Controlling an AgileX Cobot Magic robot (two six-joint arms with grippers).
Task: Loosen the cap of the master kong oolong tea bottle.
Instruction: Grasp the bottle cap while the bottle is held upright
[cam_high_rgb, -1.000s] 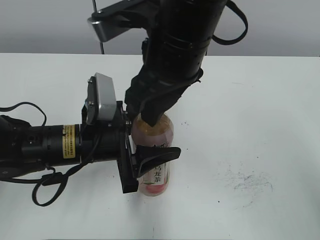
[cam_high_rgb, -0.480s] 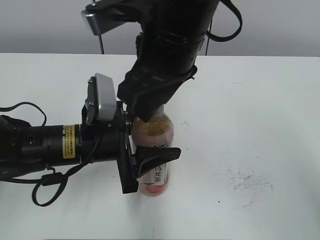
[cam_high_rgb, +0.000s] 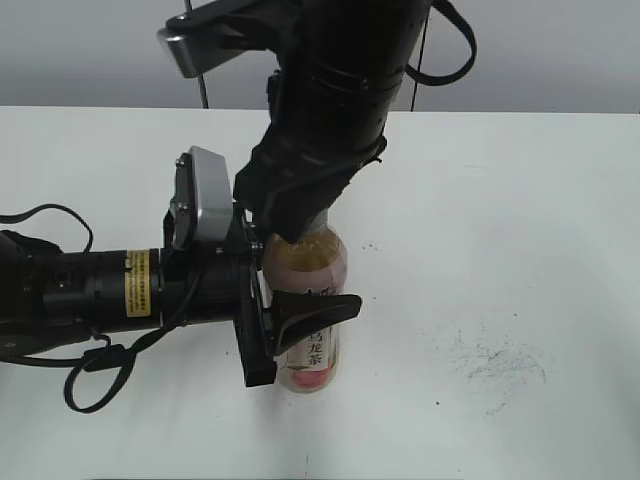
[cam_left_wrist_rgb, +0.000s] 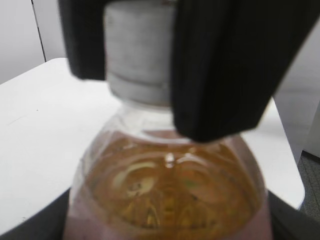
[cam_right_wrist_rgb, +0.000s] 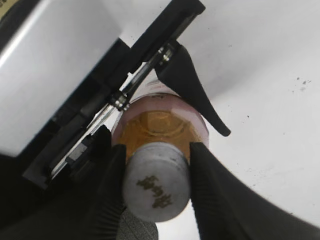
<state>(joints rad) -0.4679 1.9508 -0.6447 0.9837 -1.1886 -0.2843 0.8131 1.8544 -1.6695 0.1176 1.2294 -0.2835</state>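
Tea bottle stands upright on the white table, gripped around its labelled middle by our left gripper, which reaches in sideways and lies low along the tabletop. Its black fingers wrap the front and back of the bottle, pinching the body between them. From the left wrist camera we see the amber tea in the bottle's shoulder right ahead of that gripper, with the grey cap above it.

Our right gripper comes down from above onto the bottle's top. In the right wrist view the cap sits directly between its two black fingers, a dark mark printed on its flat top. Both fingers lie against the cap's sides, one on either flank, so the gripper is clamped on the cap. In the exterior view this arm's dark body covers all but a strip of the cap, and the bottle's shoulder shows just under it.

Faint dark scuff marks lie on the table well off to the right of both grippers.
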